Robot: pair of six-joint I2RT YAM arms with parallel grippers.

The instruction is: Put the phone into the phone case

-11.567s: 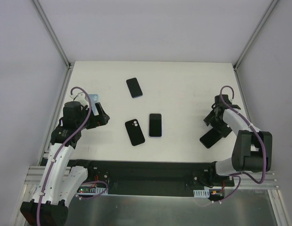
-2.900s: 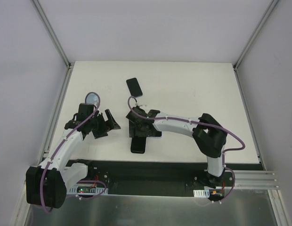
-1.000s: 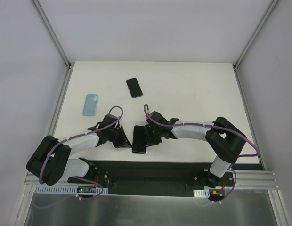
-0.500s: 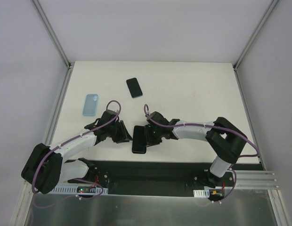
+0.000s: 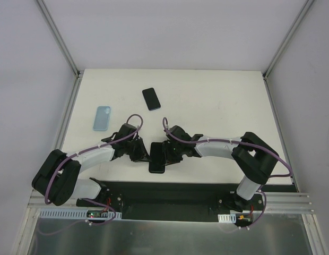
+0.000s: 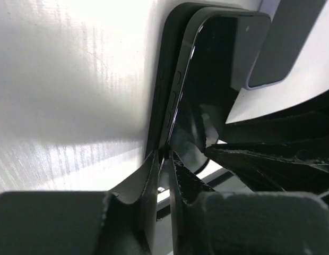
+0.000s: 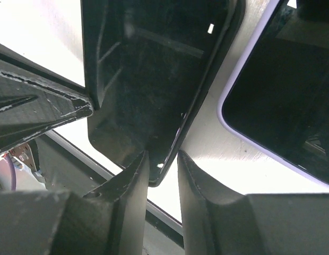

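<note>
The white table [image 5: 217, 95] fills most of the top view, with walls on 3 sides. The 2 arms reach in from the near edge and meet at the front middle of the table, the left arm [image 5: 90, 155] low and stretched rightward, the right arm [image 5: 217, 144] stretched leftward.

Between them lies the black phone case [image 6: 162, 79], flat on the table. The phone [image 6: 217, 64] sits over it, one long side tilted up off the case wall, not seated flush.

A lilac-edged phone [image 7: 281, 95] lies just beside the case, on the right arm's side. A blue case [image 5: 102, 118] and a second black phone [image 5: 151, 99] lie well apart, farther back on the table.

The left gripper [image 6: 164, 162] is closed to a slit, its fingers [image 6: 151, 180] pinching the phone's raised side edge where it meets the case wall. The right gripper [image 7: 163, 162] straddles the case's right side wall, its fingers [image 7: 130, 186] on either face of it.
</note>
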